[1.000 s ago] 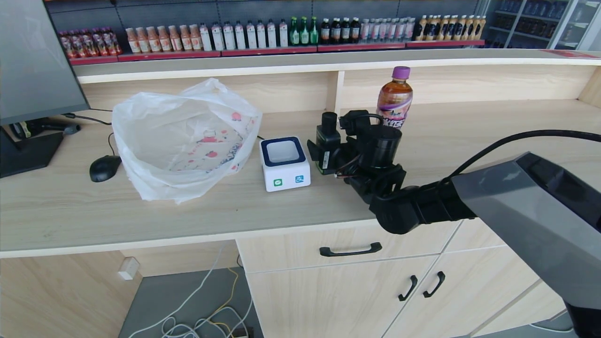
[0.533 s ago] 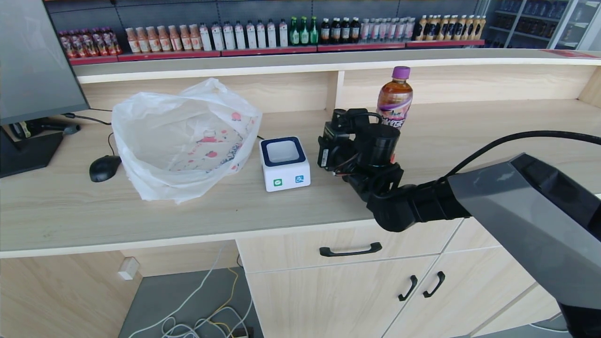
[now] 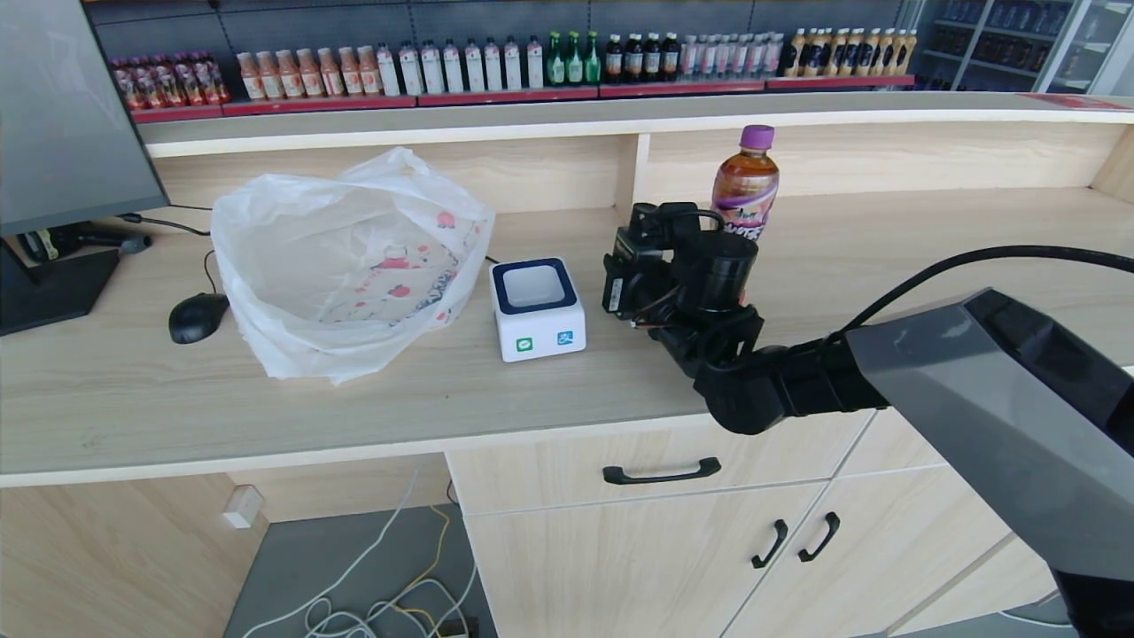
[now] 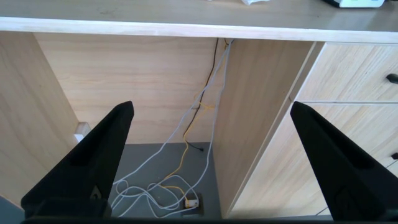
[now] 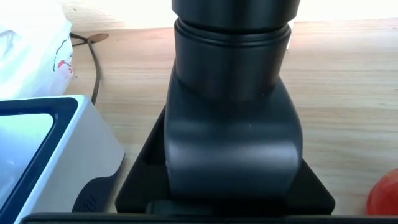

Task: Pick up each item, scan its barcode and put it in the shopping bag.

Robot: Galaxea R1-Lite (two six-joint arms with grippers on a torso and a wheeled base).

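Rows of drinks (image 3: 532, 62) are shelved behind a pale wooden counter (image 3: 443, 390), on which a monitor (image 3: 71, 115), a mouse (image 3: 198, 317), a white plastic bag (image 3: 345, 266) and a small white scanner (image 3: 536, 310) are set out. The bag stands with its mouth open upward, just left of the scanner.

A dark bottle (image 3: 620, 275) is pinched in the right gripper (image 3: 633, 266), with the fingers pressed against its sides. It still stands on the counter, just right of the scanner and apart from it. Whether its label is turned to the scanner's window cannot be told. In the right wrist view the dark bottle (image 5: 233, 124) is seen close up, with the scanner (image 5: 37, 143) near it.

A tea bottle (image 3: 744, 190) with a purple cap stands upright behind the right arm, not yet taken.

The left gripper (image 4: 211, 112) hangs at about counter level with its fingers spread wide and nothing held between them.

The dark bottle is judged rigid and smooth, fairly light, and liable to twist in a loose grip, so hold across the body is best kept. The tea bottle looks full, hence heavier and slick, and would best be taken round the middle, below the shoulder. The bag is thin and limp, so anything should be lowered in from above, clear of the rim.
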